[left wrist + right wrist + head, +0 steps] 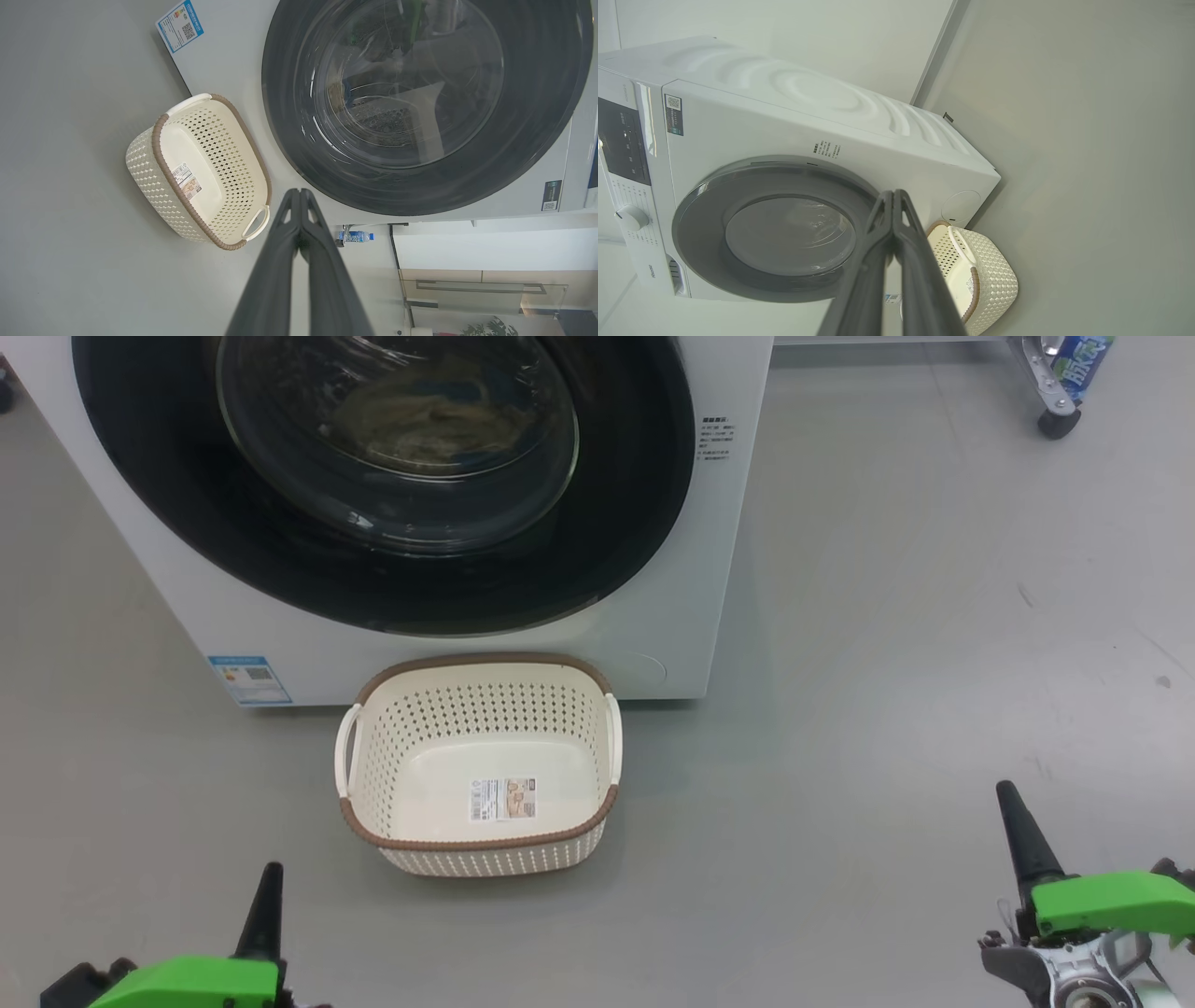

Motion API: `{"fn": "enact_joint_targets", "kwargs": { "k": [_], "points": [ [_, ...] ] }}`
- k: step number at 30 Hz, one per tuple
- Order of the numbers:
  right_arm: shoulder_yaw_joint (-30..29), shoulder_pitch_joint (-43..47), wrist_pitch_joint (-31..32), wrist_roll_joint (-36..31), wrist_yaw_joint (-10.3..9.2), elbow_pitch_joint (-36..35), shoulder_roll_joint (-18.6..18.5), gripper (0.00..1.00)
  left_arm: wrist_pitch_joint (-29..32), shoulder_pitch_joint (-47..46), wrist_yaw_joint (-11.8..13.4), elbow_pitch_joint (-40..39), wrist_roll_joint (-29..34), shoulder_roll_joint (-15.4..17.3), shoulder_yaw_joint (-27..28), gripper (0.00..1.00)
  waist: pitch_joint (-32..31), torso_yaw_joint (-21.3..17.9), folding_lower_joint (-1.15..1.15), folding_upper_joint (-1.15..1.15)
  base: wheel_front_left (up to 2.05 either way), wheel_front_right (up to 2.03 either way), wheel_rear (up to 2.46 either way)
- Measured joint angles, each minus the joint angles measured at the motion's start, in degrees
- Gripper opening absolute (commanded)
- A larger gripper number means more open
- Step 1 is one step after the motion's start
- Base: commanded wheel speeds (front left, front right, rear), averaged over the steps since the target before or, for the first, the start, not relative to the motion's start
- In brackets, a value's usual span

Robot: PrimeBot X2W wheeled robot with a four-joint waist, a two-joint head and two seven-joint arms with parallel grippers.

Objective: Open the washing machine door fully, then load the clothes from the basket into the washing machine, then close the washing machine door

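Note:
The white washing machine (709,569) stands ahead with its black-ringed round door (635,504) shut against the front. Behind the glass porthole lies a pale-yellow heap, the clothes (439,420). On the floor against the machine sits the cream basket (476,709), its bare bottom showing just a label sticker (502,799). My left gripper (269,877) is low at the left, fingers pressed together (299,191), holding nothing. My right gripper (1008,798) is low at the right, likewise shut (893,192) and apart from basket (994,275) and door (700,224).
A blue energy label (248,679) marks the machine's lower left front. A wheeled metal frame (1060,392) with a water bottle (1083,359) stands at the far right. The control panel and dial (629,218) run along the machine's top. Grey floor surrounds the basket.

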Motion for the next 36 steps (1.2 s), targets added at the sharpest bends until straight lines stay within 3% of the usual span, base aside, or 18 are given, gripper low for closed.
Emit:
{"fn": "enact_joint_targets", "kwargs": {
  "k": [36],
  "points": [
    [-1.6,-2.31,5.75,20.95,-0.01,0.36,-0.24,0.0,5.19,-2.07,0.02,0.59,-19.9,0.0,2.3,0.0,-1.99,1.03,0.0,0.0,0.0,0.0,0.0]
  ]
}}
